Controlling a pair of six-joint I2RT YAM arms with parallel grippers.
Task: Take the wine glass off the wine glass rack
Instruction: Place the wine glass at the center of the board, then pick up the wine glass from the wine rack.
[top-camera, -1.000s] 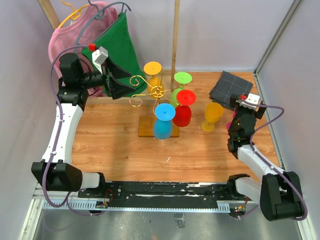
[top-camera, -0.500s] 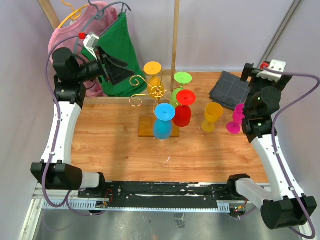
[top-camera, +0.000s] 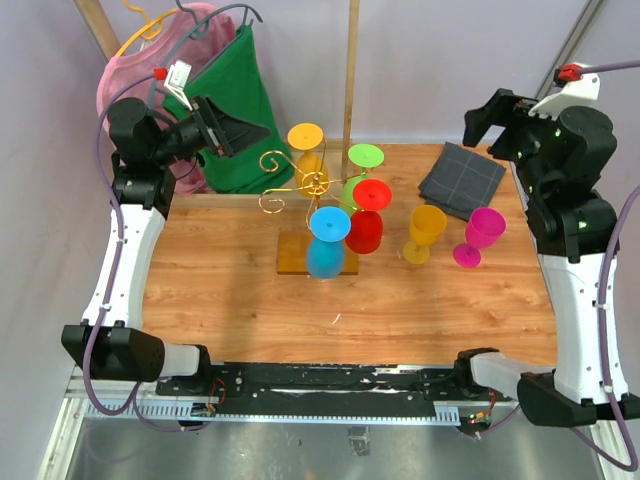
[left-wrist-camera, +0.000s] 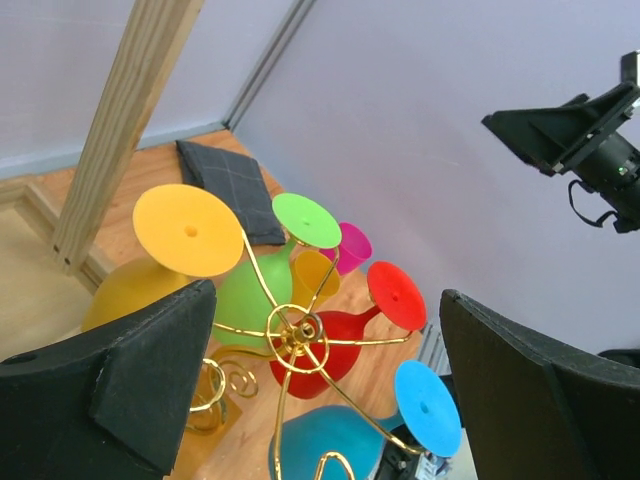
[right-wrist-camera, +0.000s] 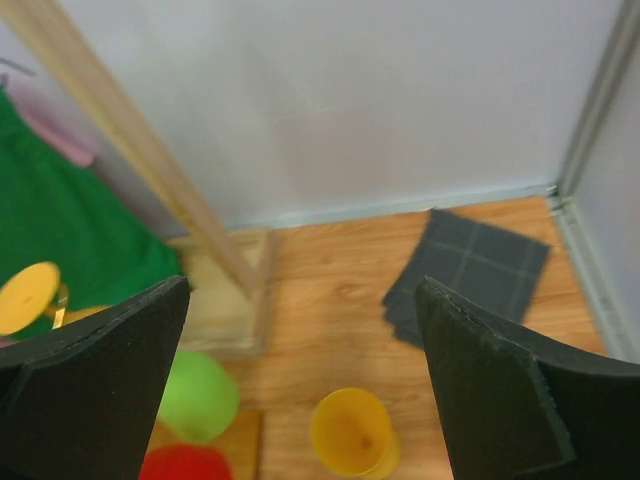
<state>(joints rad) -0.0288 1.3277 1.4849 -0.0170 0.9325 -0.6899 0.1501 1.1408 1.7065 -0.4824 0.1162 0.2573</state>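
Top external view: left hand (top-camera: 245, 133) hangs fingers apart, high at far left; right hand (top-camera: 487, 130) gapes, high at far right. Magenta wine glass (top-camera: 478, 236) stands on the bench (top-camera: 220, 290) beside the orange glass (top-camera: 425, 232); wine glass rack (top-camera: 313, 184) mid-bench holds four.

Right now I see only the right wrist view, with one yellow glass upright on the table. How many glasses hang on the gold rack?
Observer: Four hang upside down on the wine glass rack: yellow glass, green glass, red glass, blue glass.
Operator: Does another glass stand near mine?
Observer: Yes, a magenta glass stands upright to its right in the top view, not touching it.
Operator: And the left claw?
Observer: Open, raised, facing the rack.
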